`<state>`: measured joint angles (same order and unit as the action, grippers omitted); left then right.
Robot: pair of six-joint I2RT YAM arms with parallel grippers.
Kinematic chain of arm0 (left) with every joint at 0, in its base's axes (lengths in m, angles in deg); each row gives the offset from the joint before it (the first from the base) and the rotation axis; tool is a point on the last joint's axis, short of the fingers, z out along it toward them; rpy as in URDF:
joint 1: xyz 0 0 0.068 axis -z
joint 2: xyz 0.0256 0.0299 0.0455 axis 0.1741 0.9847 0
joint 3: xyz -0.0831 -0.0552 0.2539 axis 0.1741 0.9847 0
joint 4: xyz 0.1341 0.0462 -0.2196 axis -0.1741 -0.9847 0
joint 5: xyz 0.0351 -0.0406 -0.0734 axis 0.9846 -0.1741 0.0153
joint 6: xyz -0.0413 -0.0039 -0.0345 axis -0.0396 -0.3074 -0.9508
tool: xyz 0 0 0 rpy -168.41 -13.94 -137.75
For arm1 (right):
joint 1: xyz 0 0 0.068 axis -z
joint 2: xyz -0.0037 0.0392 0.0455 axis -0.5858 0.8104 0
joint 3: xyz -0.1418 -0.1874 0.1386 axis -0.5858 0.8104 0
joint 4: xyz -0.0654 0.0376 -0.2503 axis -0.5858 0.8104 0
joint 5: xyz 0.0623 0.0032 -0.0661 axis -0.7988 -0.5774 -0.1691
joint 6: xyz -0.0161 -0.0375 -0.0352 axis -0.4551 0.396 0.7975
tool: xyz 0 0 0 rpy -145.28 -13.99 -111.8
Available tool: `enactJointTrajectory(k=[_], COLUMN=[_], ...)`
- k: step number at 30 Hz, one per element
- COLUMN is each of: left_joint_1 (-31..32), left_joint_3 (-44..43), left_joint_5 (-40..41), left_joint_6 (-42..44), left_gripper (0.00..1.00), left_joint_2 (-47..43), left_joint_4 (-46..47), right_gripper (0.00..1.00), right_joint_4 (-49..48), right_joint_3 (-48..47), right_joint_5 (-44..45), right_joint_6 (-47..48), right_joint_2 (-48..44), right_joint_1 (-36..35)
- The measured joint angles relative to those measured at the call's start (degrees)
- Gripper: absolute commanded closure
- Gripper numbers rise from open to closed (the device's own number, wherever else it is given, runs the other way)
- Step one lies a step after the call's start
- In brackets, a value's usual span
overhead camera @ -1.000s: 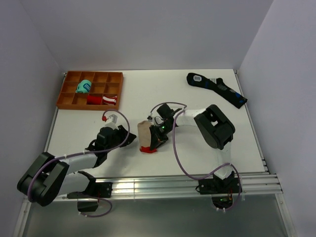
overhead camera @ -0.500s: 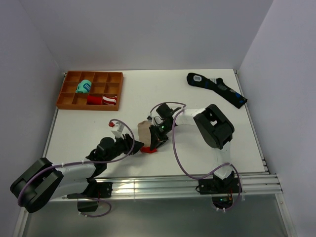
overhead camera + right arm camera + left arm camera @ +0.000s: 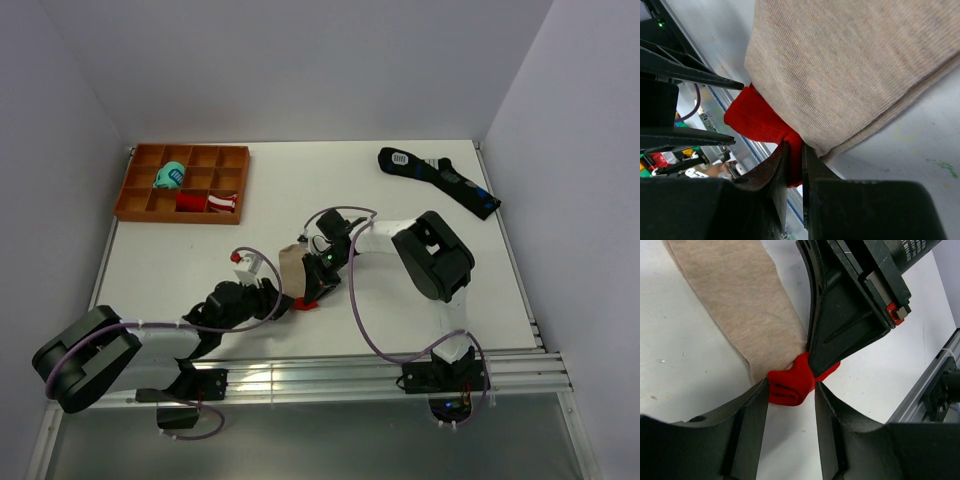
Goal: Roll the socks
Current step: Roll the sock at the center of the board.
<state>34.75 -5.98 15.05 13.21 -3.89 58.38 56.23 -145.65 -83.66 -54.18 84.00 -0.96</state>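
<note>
Top external view: an orange tray (image 3: 150,215) sits far left. The left gripper (image 3: 278,298) has its fingers apart, straddling the red end of the socks (image 3: 292,268), which lie flat mid-table. The right gripper (image 3: 316,285) is pinched tight on that red end. A black sock (image 3: 440,180) lies far right.

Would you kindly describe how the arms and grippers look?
The left arm and right arm have black joints and white links, each with a lilac cable. The left gripper and right gripper have black, tapering jaws; the right's body bears white lettering.
</note>
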Motion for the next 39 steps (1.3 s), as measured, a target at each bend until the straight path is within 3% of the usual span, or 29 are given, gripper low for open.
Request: enactJointTrajectory(k=[19,24,35,39], left_joint_1=[1.2,1.2,1.3,1.4], left_joint_3=[-1.3,-2.1,-4.1,-5.1], left_joint_5=[1.5,1.9,3.3,4.0], left_joint_6=[1.1,1.0,0.2,-0.6], left_gripper=[0.53,0.62,0.95,1.0], left_joint_2=[2.8,3.8,4.8,5.8], left_joint_4=[0.7,0.7,-1.9,-2.8], right_gripper=[1.0,1.0,1.0,1.0], right_joint_4=[0.4,0.5,0.3,-0.1], right_joint_3=[-0.3,-0.3,-0.3,-0.1], right_joint_5=[0.0,0.0,-0.1,-0.2], right_joint_6=[0.2,0.2,0.1,-0.3], right_joint_2=[0.2,0.2,0.2,0.2], right_joint_1=[0.0,0.0,0.0,0.0])
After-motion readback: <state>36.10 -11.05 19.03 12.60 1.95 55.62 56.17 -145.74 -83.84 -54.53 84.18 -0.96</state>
